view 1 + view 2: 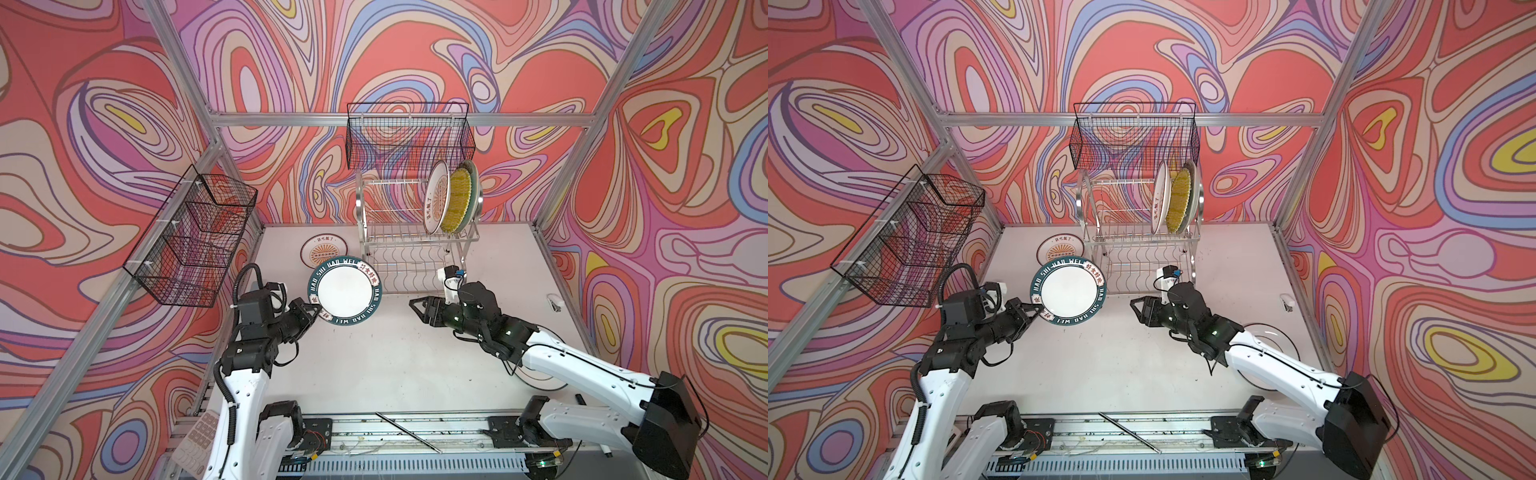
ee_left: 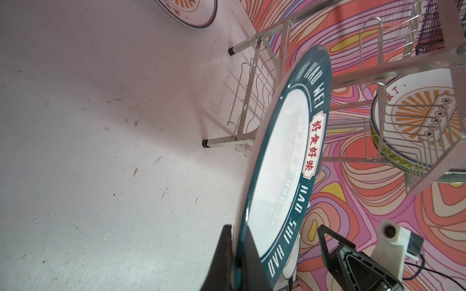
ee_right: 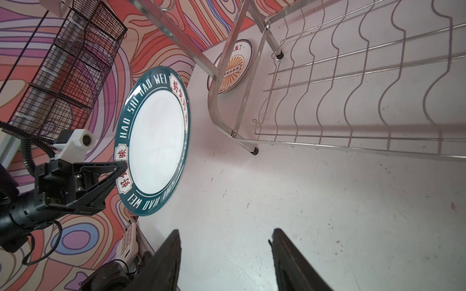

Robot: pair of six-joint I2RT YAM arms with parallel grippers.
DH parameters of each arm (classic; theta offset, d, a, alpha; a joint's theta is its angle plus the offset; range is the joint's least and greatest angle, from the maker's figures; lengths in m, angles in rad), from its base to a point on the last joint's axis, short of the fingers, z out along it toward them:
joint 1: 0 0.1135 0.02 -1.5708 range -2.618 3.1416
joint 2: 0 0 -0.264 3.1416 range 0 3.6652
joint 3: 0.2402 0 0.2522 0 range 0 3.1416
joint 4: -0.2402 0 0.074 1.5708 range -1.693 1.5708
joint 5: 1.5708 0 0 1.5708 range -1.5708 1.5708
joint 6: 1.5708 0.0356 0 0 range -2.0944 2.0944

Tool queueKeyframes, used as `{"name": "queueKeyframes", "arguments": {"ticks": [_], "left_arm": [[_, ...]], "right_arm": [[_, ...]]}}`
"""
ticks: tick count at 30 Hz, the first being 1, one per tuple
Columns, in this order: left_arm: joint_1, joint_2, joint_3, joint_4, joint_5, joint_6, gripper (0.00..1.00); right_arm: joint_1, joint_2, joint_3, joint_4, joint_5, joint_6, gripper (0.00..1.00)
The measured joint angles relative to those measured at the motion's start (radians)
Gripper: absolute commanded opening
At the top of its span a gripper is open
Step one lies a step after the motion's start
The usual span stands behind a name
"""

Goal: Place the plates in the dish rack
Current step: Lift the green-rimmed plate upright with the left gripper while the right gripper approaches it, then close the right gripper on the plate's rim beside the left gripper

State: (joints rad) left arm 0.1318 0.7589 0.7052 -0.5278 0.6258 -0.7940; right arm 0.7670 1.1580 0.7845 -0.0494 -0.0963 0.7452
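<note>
Pinching the white round ceramic plate with the dark-green lettered rim (image 1: 345, 291) by its near-left edge with the left gripper (image 1: 314, 312), jaws clamped tight across the rim. Holding it lifted off the white tabletop (image 1: 395, 365), face mostly upward, just near and left of the shiny chrome two-tier wire dish rack (image 1: 360, 216). Pointing the right gripper (image 1: 417, 309) leftward at it, near but not touching, jaws spread partway with nothing between them. Looks like a handover setting up, with the plate's free right rim lying straight left of those open jaws. Favours the right arm for the loading too, being the nearer one to the rack's front. Leaves free slots on the upper tier left of the three plates already standing at its right end. Probably calls for tipping the plate upright before slotting.
</note>
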Motion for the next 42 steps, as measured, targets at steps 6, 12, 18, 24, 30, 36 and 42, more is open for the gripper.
{"name": "queueKeyframes", "arguments": {"ticks": [6,12,18,24,30,36,42], "left_arm": [[-0.027,-0.01,-0.029,0.021,0.011,-0.014,0.0],[-0.079,-0.032,-0.065,0.035,0.008,-0.038,0.0],[-0.169,-0.036,-0.099,0.08,-0.011,-0.078,0.0],[-0.231,-0.036,-0.122,0.142,-0.026,-0.116,0.0],[-0.265,-0.019,-0.124,0.193,-0.028,-0.131,0.0],[-0.319,0.03,-0.122,0.249,-0.027,-0.134,0.0],[-0.399,0.095,-0.109,0.282,-0.04,-0.126,0.0]], "right_arm": [[0.0,0.034,0.0,0.04,-0.01,0.017,0.6],[0.0,0.056,-0.001,0.069,-0.02,0.035,0.6],[0.0,0.068,-0.002,0.092,-0.029,0.048,0.6],[0.0,0.069,-0.013,0.103,-0.031,0.06,0.59],[0.0,0.069,-0.013,0.1,-0.023,0.06,0.56],[0.0,0.069,-0.013,0.085,-0.016,0.057,0.51],[-0.001,0.069,-0.013,0.073,-0.008,0.054,0.45]]}}
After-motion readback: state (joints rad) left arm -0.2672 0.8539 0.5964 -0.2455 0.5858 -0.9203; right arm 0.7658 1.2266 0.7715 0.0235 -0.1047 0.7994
